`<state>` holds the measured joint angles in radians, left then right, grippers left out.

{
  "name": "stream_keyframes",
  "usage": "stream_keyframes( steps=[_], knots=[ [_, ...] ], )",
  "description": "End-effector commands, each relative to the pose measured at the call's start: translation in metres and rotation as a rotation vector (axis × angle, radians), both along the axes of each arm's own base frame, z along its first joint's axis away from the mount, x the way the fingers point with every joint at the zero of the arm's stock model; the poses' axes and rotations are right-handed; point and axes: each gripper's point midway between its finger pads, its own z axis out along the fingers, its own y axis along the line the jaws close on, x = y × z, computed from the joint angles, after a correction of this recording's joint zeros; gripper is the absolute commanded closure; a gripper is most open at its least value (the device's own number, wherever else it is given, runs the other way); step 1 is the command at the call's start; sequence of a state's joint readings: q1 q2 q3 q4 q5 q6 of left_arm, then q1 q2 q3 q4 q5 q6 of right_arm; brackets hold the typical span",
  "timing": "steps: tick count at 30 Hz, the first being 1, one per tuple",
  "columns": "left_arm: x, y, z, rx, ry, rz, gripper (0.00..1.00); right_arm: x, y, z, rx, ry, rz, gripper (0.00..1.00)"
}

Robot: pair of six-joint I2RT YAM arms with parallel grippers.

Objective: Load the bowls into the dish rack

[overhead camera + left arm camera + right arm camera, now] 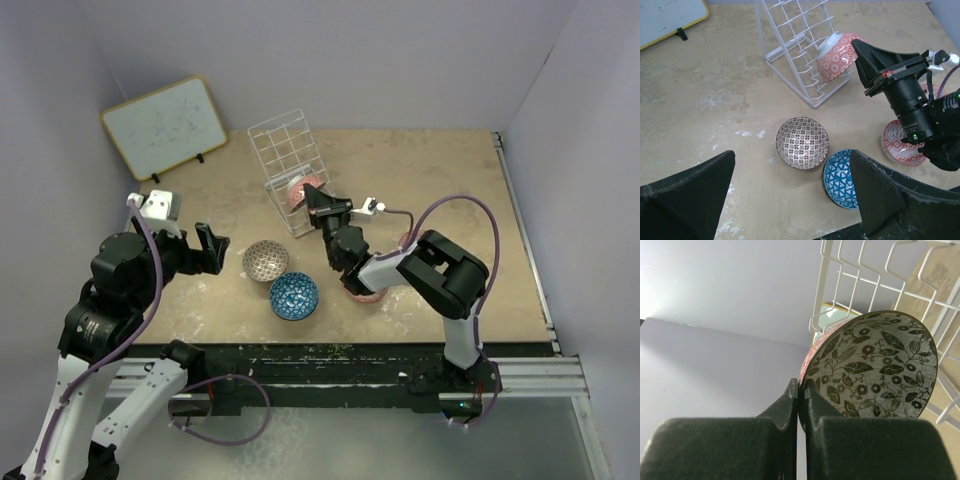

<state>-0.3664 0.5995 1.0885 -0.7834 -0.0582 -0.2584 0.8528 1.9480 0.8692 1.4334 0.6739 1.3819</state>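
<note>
Pinching the rim of the red bowl (pixel 875 370) at the dish rack (pixel 285 150), right gripper (pixel 801 390) clamped tight, left gripper (pixel 213 248) gaping wide, empty.

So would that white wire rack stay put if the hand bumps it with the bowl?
Probably not. The dish rack is thin open wire, so likely light and apt to slide on the smooth table. It stands on an angled, narrow frame, so a push high up might tip it. The wires look stiff: none sag near the red bowl.
</note>
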Motion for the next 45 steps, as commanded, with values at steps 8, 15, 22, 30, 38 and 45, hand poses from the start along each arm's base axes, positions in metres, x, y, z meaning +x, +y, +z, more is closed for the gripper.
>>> stream_keyframes(
  steps=[8, 15, 22, 30, 38, 45],
  knots=[
    [-0.01, 0.001, 0.014, 0.025, -0.062, -0.04, 0.01, 0.011, -0.012, 0.028, 0.256, -0.055, -0.099, 1.0],
    [-0.016, 0.001, 0.017, 0.02, -0.08, -0.058, 0.01, 0.019, -0.012, 0.03, 0.245, -0.059, -0.141, 1.0],
    [-0.018, 0.002, 0.015, 0.029, -0.081, -0.061, 0.01, 0.025, -0.008, 0.007, 0.241, -0.017, -0.127, 1.0],
    [-0.021, 0.003, 0.017, 0.033, -0.09, -0.063, 0.01, 0.028, -0.015, -0.012, 0.24, 0.019, -0.149, 1.0],
    [-0.023, 0.002, 0.023, 0.026, -0.102, -0.072, 0.01, 0.039, -0.012, -0.026, 0.243, 0.033, -0.11, 0.94],
    [-0.025, 0.005, 0.024, 0.037, -0.115, -0.069, 0.01, 0.049, -0.022, -0.033, 0.259, -0.006, -0.099, 1.0]
  ],
)
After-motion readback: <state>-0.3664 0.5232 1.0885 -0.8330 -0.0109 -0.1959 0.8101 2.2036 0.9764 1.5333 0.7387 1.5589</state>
